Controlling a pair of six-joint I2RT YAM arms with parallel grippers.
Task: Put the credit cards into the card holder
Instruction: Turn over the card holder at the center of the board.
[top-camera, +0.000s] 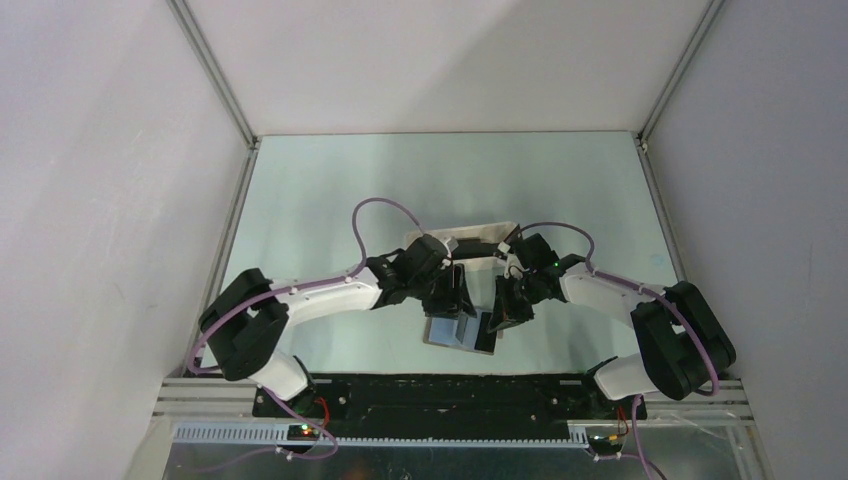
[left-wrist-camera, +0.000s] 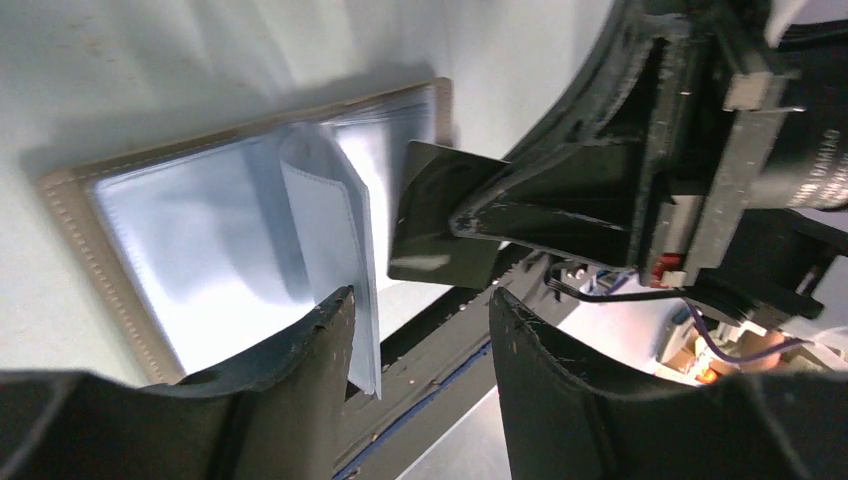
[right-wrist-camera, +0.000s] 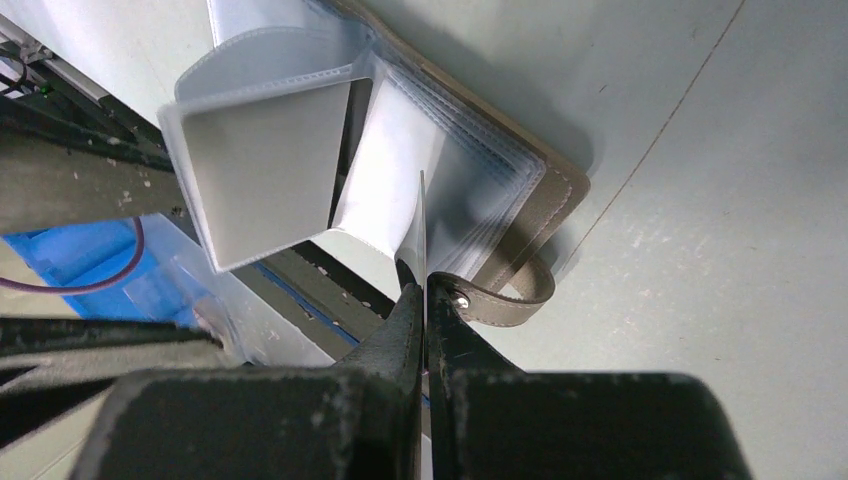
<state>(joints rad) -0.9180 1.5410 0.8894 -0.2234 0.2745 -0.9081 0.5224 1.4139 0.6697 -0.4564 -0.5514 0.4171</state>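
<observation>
Two tools are hovering over the open card holder (top-camera: 458, 333), which is lying on the counter (top-camera: 400, 180) near its front edge. The right tool (right-wrist-camera: 422, 292) is pinching a dark credit card (left-wrist-camera: 440, 215) tight, holding it edge-on against the clear pockets. The left tool (left-wrist-camera: 420, 310) is sitting partly open and gripping nothing, with one finger (left-wrist-camera: 325, 335) touching a raised sleeve (left-wrist-camera: 320, 200).

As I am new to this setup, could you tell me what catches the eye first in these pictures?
The card holder lies open at the middle of the top view, clear sleeves fanned upward. The right pincer, shut on a dark credit card, aims it at those sleeves; the left pincer is open on the other side.
</observation>
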